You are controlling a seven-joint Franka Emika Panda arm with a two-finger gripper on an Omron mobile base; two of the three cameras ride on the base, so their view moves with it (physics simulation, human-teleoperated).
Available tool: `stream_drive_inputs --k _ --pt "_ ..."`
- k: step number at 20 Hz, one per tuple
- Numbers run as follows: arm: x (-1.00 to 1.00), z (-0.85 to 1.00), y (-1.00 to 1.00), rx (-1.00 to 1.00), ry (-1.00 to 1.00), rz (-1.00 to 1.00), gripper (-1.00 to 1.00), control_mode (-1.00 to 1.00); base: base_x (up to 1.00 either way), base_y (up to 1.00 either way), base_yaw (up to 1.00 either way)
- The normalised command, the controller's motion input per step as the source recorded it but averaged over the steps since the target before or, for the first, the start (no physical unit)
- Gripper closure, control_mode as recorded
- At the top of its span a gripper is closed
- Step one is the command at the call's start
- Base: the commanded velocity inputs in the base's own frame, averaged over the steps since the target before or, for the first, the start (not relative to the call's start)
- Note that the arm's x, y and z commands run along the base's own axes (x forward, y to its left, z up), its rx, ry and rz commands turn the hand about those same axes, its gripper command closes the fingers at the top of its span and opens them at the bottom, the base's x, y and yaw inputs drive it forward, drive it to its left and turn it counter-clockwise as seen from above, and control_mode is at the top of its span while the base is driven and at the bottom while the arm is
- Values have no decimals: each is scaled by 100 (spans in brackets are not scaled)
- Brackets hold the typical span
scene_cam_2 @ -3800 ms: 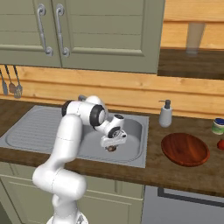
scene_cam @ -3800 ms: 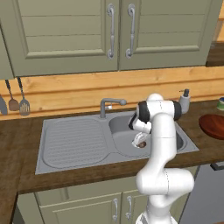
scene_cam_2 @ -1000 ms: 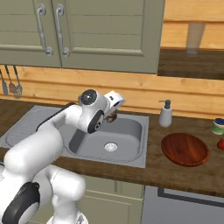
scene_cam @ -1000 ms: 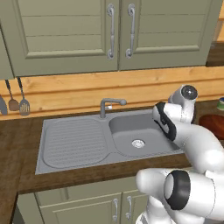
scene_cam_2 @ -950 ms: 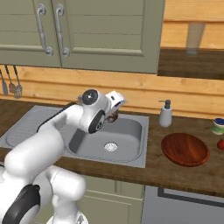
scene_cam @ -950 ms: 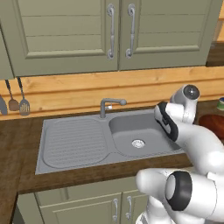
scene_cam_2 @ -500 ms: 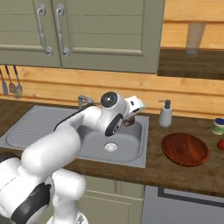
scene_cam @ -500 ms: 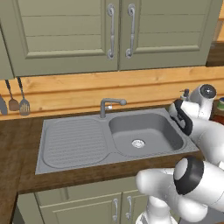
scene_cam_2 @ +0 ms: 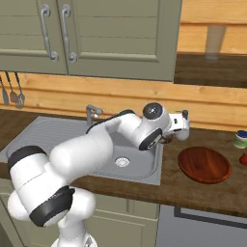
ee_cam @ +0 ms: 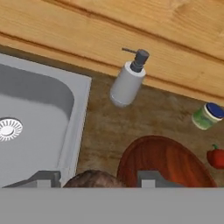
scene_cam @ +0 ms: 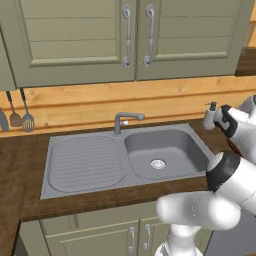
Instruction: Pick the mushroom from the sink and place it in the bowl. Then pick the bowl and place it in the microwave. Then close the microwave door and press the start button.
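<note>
Your arm has swung right from the sink [scene_cam: 90, 165] basin. Gripper [ee_cam: 96, 177] is closed on the mushroom [ee_cam: 94, 179], now above the counter just beside the bowl [ee_cam: 162, 162]. Basin lies bare; carry nearly done, drop into bowl comes next.

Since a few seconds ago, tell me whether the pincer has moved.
Yes. The pincer has left the sink basin and swung right, now near the bowl.
</note>
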Motion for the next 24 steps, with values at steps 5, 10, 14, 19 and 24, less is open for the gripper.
stream_drive_inputs --k 5,10,14,19,24 --pt "7 -4 -76 10 2 -28 100 -100 0 0 0" --pt "11 -20 -70 8 0 -25 100 -100 0 0 0" --pt "0 -19 -67 11 0 -17 100 -100 0 0 0" --pt "0 -28 -49 9 0 -14 100 -100 0 0 0" --pt "0 -34 -43 11 0 -2 100 -100 0 0 0"
